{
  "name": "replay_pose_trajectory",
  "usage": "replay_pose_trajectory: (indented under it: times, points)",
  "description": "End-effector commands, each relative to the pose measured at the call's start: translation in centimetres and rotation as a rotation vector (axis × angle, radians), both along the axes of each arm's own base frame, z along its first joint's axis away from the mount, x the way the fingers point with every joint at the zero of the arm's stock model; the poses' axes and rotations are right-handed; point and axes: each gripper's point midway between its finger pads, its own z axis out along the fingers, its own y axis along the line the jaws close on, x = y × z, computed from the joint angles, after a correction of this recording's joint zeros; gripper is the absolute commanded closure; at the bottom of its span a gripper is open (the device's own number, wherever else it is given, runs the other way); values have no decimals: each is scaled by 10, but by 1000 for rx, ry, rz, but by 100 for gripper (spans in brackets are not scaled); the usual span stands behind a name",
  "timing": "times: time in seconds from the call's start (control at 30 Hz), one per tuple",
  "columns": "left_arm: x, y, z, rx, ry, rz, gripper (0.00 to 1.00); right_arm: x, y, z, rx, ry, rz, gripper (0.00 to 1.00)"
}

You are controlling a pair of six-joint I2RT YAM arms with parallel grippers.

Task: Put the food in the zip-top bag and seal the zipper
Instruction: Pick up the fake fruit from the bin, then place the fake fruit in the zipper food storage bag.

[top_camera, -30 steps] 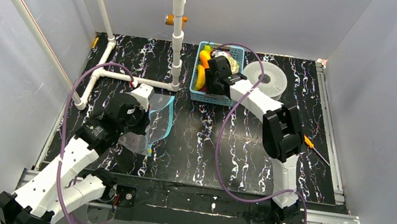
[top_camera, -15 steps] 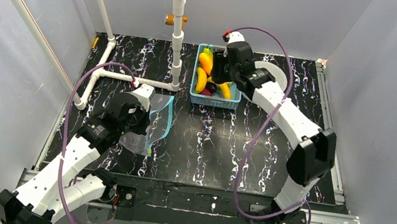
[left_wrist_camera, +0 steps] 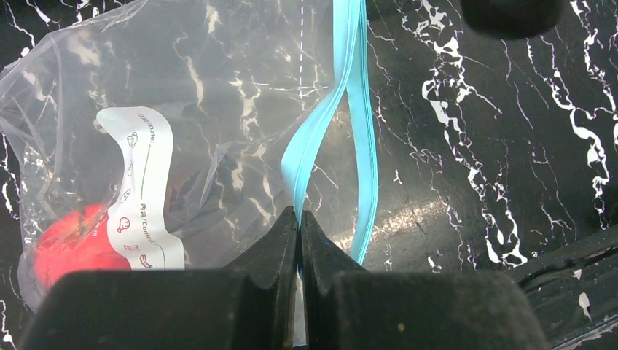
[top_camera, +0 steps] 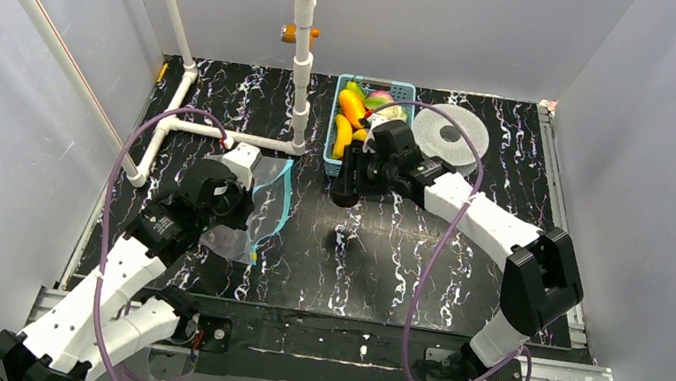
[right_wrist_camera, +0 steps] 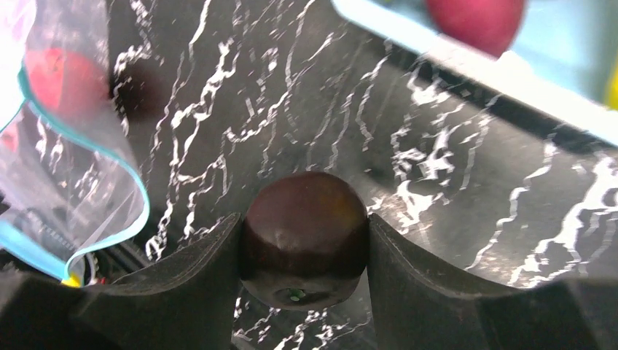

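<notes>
The left tool (left_wrist_camera: 299, 233) is pinched fully together on the zipper (left_wrist_camera: 362, 109), about midway along the strip, gripping one lip of the zip-top bag (left_wrist_camera: 218, 95). The bag sits on the left part of the black marbled table (top_camera: 404, 261), beside the left arm, with its clear body spreading leftward and its mouth facing right. In the top view the zipper's long axis runs from far to near with a slight slant. Its two pale-blue lips are parted, one bowing leftward away from the other, so the mouth stands open. A red apple (left_wrist_camera: 65, 248) lies deep inside the bag, away from the mouth, beside a white printed label (left_wrist_camera: 142, 189). The right tool (right_wrist_camera: 302, 237) is clamped at a middling width on the dark purple eggplant (right_wrist_camera: 304, 211), with one finger on each side of it. The right wrist camera sees the eggplant nearly end-on, with a rounded end toward the lens, so its long axis points roughly along the fingers. Which end is the stem end I cannot tell. The eggplant hangs above the middle of the table, between the bag's mouth and the light-blue basket (top_camera: 334, 114), and touches neither. The basket stands toward the far edge and holds a yellow banana (top_camera: 342, 136), lying lengthwise far to near, among other toy food.
</notes>
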Motion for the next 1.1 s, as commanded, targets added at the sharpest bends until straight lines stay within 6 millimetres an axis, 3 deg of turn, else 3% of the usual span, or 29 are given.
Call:
replay_pose_trajectory:
  times: [0.0, 0.23, 0.4, 0.7, 1.07]
  points:
    - [-2, -4, 14, 8, -18, -48, 100, -25, 25, 32, 123, -24, 84, 99]
    - [-5, 0, 1, 18, -3, -33, 100, -53, 45, 43, 146, -42, 155, 99]
    - [-4, 10, 2, 49, -23, 5, 100, -66, 61, 56, 156, -60, 207, 99]
    - [-5, 9, -2, 50, -4, -3, 100, -84, 79, 72, 183, -78, 259, 99]
    - [-6, 9, 0, 48, -9, -5, 100, -122, 118, 106, 284, -108, 383, 99]
